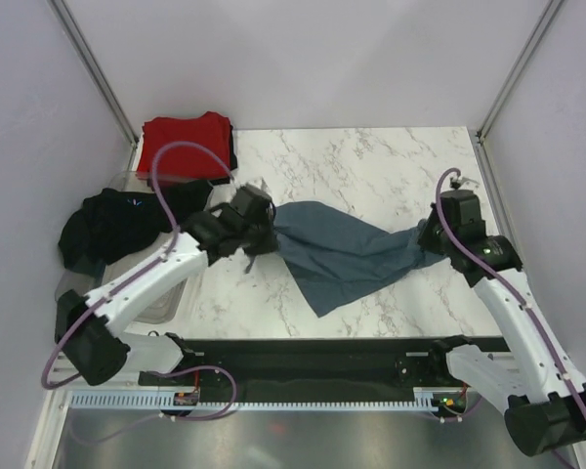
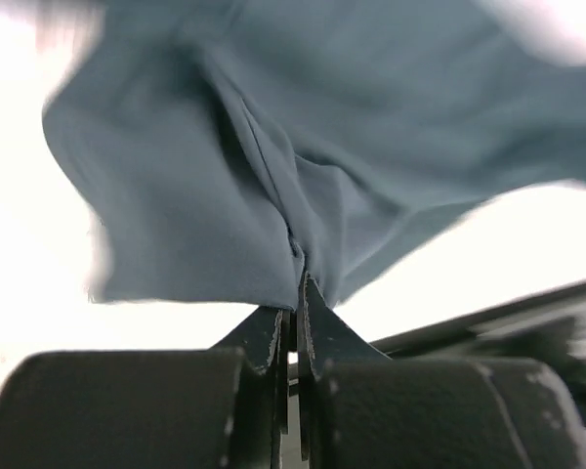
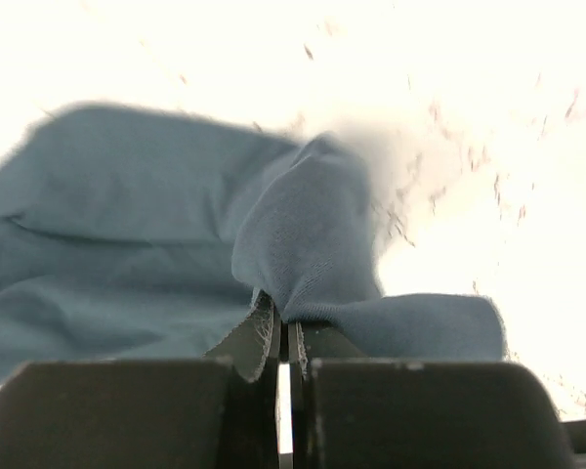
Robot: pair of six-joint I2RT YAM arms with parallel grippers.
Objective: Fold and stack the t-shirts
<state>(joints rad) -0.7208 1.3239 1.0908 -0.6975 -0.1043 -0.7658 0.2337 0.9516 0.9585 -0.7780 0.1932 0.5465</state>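
Stretching between your two arms, the blue-grey t-shirt (image 1: pixel 347 256) spans the middle of the marble worktop (image 1: pixel 371 166), its loose fold drooping toward the near edge. Your left arm (image 1: pixel 156 278) has its jaws pinched tight on the shirt's left end, with cloth bunched right at the tips. Your right arm (image 1: pixel 513 303) has its jaws closed on the right end, a rolled edge caught between them. The red t-shirt (image 1: pixel 184 145) lies folded at the far left corner. The black t-shirt (image 1: pixel 107 223) lies crumpled just nearer, over the clear tray (image 1: pixel 166 298).
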